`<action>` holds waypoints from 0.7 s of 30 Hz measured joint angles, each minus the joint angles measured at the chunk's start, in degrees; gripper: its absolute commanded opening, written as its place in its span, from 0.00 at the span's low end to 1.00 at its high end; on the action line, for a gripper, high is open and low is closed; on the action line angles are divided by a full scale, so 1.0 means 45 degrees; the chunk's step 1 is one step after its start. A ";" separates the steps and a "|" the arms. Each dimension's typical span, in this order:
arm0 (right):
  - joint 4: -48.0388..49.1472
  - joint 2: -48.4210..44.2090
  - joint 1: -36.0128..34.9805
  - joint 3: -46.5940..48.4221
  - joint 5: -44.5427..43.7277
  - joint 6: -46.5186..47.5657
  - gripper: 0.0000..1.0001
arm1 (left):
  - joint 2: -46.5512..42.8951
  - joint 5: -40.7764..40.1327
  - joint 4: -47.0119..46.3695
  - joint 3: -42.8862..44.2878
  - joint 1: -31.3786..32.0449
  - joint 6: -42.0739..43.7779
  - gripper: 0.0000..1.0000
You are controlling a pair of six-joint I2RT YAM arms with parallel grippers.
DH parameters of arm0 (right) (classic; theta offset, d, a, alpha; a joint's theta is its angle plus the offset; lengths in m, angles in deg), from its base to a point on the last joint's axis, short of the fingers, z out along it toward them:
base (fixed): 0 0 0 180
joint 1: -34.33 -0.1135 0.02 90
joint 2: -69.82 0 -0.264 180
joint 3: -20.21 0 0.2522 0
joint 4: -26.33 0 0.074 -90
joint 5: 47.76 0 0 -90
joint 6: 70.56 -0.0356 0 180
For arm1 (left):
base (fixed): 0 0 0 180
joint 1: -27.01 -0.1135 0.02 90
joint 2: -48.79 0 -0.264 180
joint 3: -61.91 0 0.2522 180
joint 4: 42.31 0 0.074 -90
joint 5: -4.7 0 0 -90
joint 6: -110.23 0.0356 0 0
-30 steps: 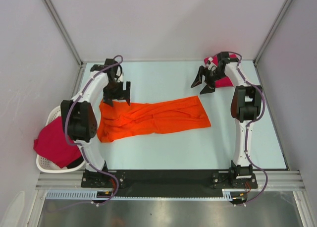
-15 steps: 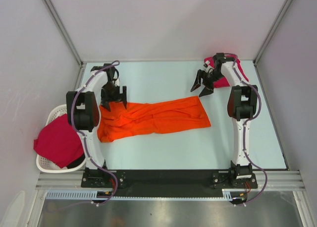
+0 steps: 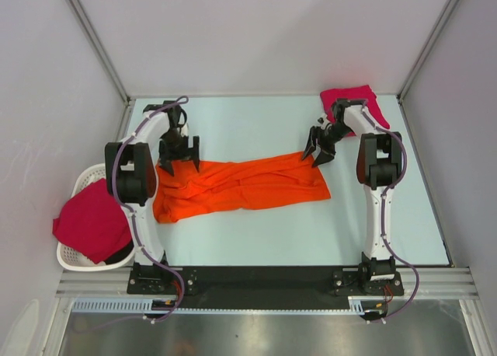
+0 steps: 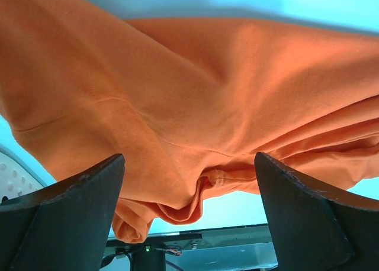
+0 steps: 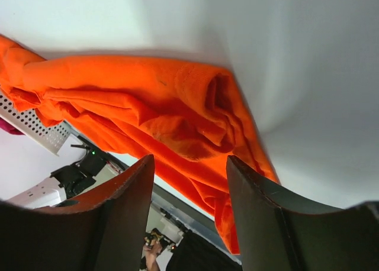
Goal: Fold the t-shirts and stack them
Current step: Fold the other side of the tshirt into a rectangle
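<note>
**1. Subject.** The orange t-shirt (image 3: 241, 186) lies rumpled into a long band on the tabletop (image 3: 256, 123), between the 2 arms. Its long axis runs left to right, with the right end slightly farther from the arm bases than the left.

**2. Left fingers** (image 4: 71, 194). They are spread wide and grip nothing. They stand over the far left part of the band. In the left wrist view, creased cloth and a hem fold fill the gap beneath them.

**3. Right fingers** (image 5: 124, 218). They stand apart with nothing pinched, at the far right corner of the band. A bunched fold of that corner sits directly ahead between them. Whether the tips touch the cloth cannot be told.

**4. Judgement.** Each arm is nearer its own end, and the cloth lies below both pairs. The coming move appears to be a pinch at both ends, so the shirt can be lifted and spread flat.

**5. Surroundings.**
- 1 folded crimson t-shirt (image 3: 349, 99) sits at the far right corner, apart from the orange one.
- 1 loose crimson t-shirt (image 3: 89, 220) is draped over the white basket (image 3: 70, 256) beside the left arm.
- Nothing stands between the fingers and the cloth.

**6. Risk.** The layers are bunched, so a pinch may take more than 1.
</note>
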 measured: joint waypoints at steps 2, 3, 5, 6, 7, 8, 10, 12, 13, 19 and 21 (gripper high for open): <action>0.0039 0.0000 -0.0024 0.0029 -0.0029 0.0005 0.57 | 0.0000 0.0000 -0.0005 -0.0005 0.0000 0.0015 0.97; 0.0039 -0.0005 -0.0034 0.0073 -0.0029 0.0005 0.57 | 0.0000 0.0005 -0.0005 -0.0005 0.0000 0.0019 0.97; 0.0034 -0.0005 -0.0053 0.0257 -0.0039 0.0005 0.57 | 0.0000 0.0024 -0.0005 0.0000 0.0000 0.0024 0.97; 0.0019 -0.0005 -0.0058 0.0384 -0.0039 0.0005 0.57 | 0.0000 0.0034 -0.0005 -0.0005 0.0000 0.0024 0.97; 0.0019 -0.0005 -0.0063 0.0544 -0.0039 0.0005 0.57 | 0.0000 0.0044 -0.0005 -0.0005 0.0000 0.0024 0.97; 0.0044 -0.0005 -0.0073 0.0690 -0.0039 0.0005 0.57 | 0.0000 0.0044 0.0000 -0.0005 0.0000 0.0024 0.97; 0.0068 -0.0005 -0.0083 0.0894 -0.0034 0.0005 0.57 | 0.0000 0.0044 -0.0005 -0.0005 0.0000 0.0024 0.97; 0.0087 -0.0005 -0.0087 0.0996 -0.0034 0.0005 0.57 | 0.0000 0.0044 -0.0005 -0.0010 0.0000 0.0024 0.97; 0.0087 -0.0005 -0.0087 0.1001 -0.0034 0.0000 0.56 | 0.0000 0.0044 -0.0005 -0.0010 0.0000 0.0024 0.97; 0.0180 0.0039 -0.0102 0.1039 -0.0068 0.0000 0.54 | 0.0000 0.0044 -0.0005 -0.0015 0.0000 0.0024 0.97; 0.0287 0.0155 -0.0117 0.1151 -0.0068 -0.0005 0.53 | 0.0000 0.0044 -0.0010 -0.0015 0.0000 0.0029 0.97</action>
